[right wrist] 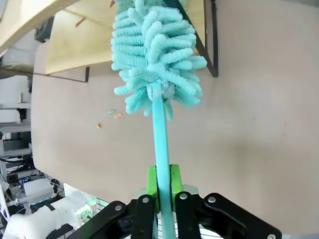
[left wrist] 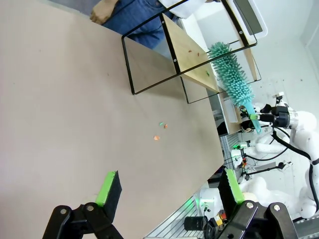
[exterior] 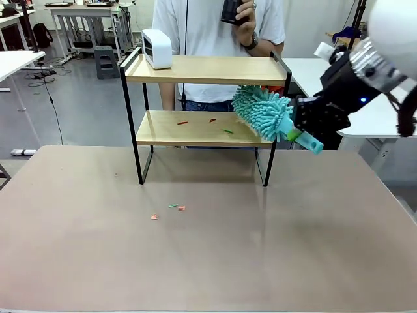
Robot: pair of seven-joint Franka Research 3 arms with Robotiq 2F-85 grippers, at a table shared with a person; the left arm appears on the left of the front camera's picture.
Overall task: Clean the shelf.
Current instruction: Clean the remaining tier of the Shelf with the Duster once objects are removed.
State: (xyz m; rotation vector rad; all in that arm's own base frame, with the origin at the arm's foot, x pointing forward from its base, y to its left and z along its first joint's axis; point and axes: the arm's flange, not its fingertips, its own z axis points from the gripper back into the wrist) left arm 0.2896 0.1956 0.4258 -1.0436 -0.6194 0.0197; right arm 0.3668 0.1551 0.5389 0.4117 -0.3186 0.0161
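**A:** Where does the shelf (exterior: 202, 68) stand?

**B:** On the far half of the brown table (exterior: 208, 261), about midway between left and right, with its black legs on the tabletop. A person (exterior: 218, 26) stands just behind it, at the far side.

**A:** What is on its boards?

**B:** A small white box-shaped device (exterior: 156, 48) sits at the left end of the upper board. On the lower board lie two reddish scraps (exterior: 182, 122) toward the middle and a green scrap (exterior: 227, 131) a little further right.

**A:** And the duster?

**B:** The teal duster (exterior: 264, 112) has its fluffy head at the right end of the lower tier, between the two boards and in front of the near right post. I cannot tell whether the fibres touch the wood. Its handle slants down to the right, out of the shelf.

**A:** Who holds it?

**B:** The right gripper (right wrist: 163, 181) is clenched on the handle, with its green pads (right wrist: 152, 179) pressed against both sides of it.

**A:** The other arm?

**B:** The left gripper (left wrist: 169, 186) hangs above the table with its jaws spread wide and nothing between them.

**A:** Anything else on the table?

**B:** A few small orange and green scraps (exterior: 172, 207) lie on the near side of the shelf, left of the middle.
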